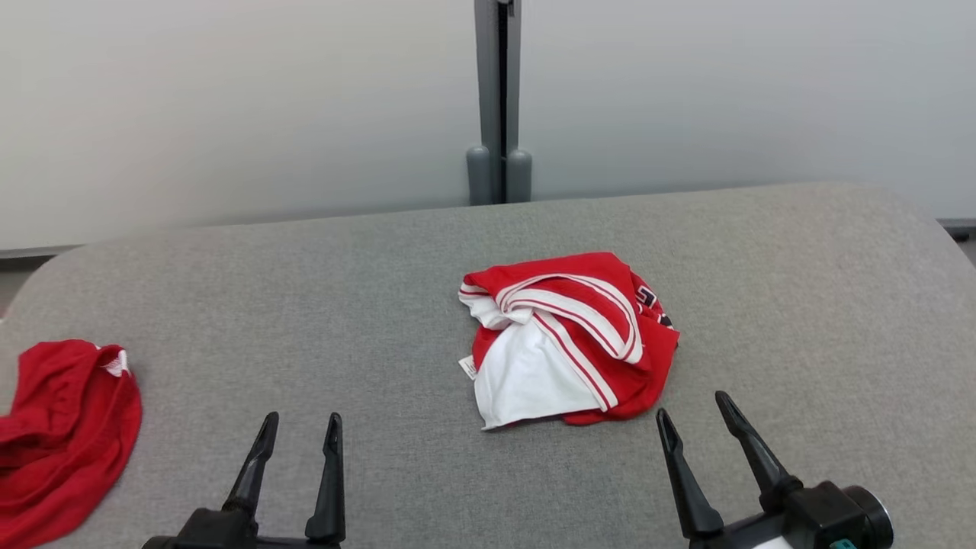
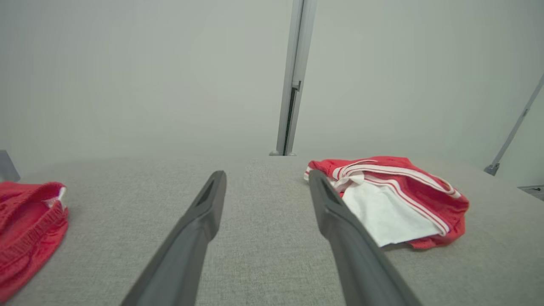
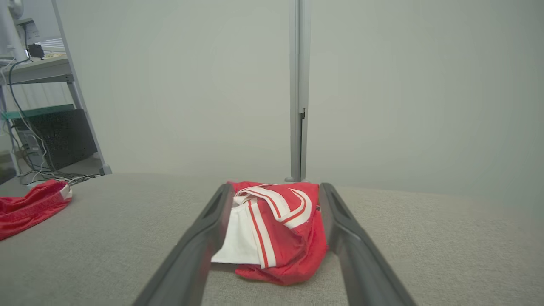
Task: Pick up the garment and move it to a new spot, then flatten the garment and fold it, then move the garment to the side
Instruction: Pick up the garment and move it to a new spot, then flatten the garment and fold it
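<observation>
A crumpled red garment [image 1: 564, 343] with white stripes and a white inner layer lies bunched near the middle of the grey table [image 1: 343, 259]. My right gripper [image 1: 692, 406] stands open just in front of its near right edge, holding nothing. The right wrist view frames the same garment [image 3: 276, 229] between the spread fingers of that gripper [image 3: 276, 187], a little beyond the tips. My left gripper [image 1: 302, 419] is open over bare cloth surface at the near left. In the left wrist view the garment [image 2: 391, 199] lies to the right of the open left gripper [image 2: 267, 175].
A second, plain red garment [image 1: 61, 435] lies heaped at the table's left edge, left of the left gripper, with another sight of this red garment [image 2: 25, 225] in the left wrist view. A grey post [image 1: 499, 99] and pale wall stand behind the table. Shelving with cables [image 3: 38, 106] stands off to the left.
</observation>
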Available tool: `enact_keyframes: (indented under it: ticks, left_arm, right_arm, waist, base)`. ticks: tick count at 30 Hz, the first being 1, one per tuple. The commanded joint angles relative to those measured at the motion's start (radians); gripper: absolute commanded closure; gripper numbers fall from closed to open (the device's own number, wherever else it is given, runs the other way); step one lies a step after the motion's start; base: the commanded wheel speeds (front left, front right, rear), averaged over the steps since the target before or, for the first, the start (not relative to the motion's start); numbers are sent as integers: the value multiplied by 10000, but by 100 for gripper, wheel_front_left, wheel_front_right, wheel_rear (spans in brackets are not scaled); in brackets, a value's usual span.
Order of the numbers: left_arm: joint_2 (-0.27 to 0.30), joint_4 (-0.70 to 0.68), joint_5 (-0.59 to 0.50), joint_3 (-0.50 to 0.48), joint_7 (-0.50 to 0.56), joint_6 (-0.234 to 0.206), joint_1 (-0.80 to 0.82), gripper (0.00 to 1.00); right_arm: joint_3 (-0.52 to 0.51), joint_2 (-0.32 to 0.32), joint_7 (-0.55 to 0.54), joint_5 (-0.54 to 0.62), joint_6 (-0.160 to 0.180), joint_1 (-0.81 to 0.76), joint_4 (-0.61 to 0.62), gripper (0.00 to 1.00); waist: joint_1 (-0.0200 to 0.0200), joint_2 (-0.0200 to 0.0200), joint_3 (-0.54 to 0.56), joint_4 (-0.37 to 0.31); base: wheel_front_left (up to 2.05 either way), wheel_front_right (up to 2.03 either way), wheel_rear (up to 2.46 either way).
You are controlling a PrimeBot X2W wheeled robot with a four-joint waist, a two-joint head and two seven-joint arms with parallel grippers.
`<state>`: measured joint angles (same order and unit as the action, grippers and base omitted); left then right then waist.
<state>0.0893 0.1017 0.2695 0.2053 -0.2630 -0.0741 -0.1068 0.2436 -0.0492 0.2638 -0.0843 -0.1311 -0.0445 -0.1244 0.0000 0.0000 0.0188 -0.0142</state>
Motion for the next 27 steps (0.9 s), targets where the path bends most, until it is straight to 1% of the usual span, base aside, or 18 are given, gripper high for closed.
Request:
enact_keyframes:
  ticks: [1, 4, 7, 9, 12, 27]
  left_arm:
    - [-59, -453, -335, -247, -21, 123, -158, 0]
    - [-257, -1097, -912, -671, -13, 376, -948, 0]
    - [-341, -1151, -1156, -981, -14, 399, -1302, 0]
    - [-369, -1139, -1211, -1120, -15, 330, -1423, 0]
    - [-369, -1196, -1022, -1137, -15, 207, -1522, 0]
    - [-372, -1039, -1066, -878, -16, 169, -1414, 0]
  right_arm:
    - [-9, -24, 14, 61, 7, -224, 1, 0]
    - [16, -20, 15, 125, 7, -586, -54, 0]
    - [-99, -23, 14, 51, 7, -810, -84, 0]
    - [-269, -23, 14, -31, 7, -898, -40, 0]
    - [-408, -20, 14, -127, 7, -959, -21, 0]
    - [-710, -22, 14, -330, 7, -851, 20, 0]
  waist:
    - [0, 0, 478, 428]
    - [0, 0, 654, 457]
    - [0, 0, 771, 447]
    - [0, 0, 815, 432]
    - [0, 0, 850, 425]
    - [0, 0, 795, 554]
  base:
    - [0, 0, 0]
    - [0, 0, 0]
    - [0, 0, 0]
    - [0, 0, 0]
    - [0, 0, 0]
    - [0, 0, 0]
